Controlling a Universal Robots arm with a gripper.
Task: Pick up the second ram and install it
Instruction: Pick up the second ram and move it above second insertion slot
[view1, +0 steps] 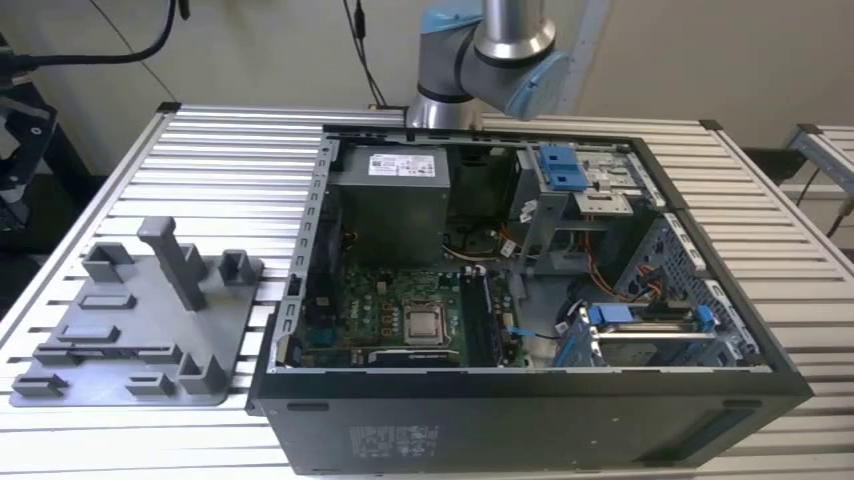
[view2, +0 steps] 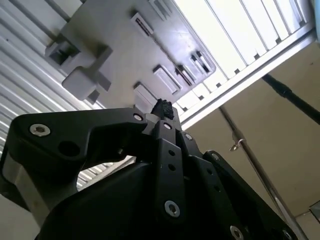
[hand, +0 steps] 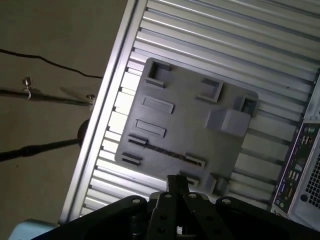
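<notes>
Slatted desk (view1: 240, 150) | fingers (hand: 176, 183) pressed together, empty, above grey fixture (hand: 190, 125) | second ram (hand: 165, 151) edge-on in slot: better approach square, grip mid-length.

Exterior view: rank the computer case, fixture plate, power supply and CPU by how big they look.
1. computer case
2. fixture plate
3. power supply
4. CPU
The plate looks nearer the camera than the power supply, so that pair's real order is unsure.

Look: the second ram (hand: 165, 152), a slim dark board seen edge-on.
Place: standing in the long slot of the grey fixture plate (hand: 200, 112).
</notes>
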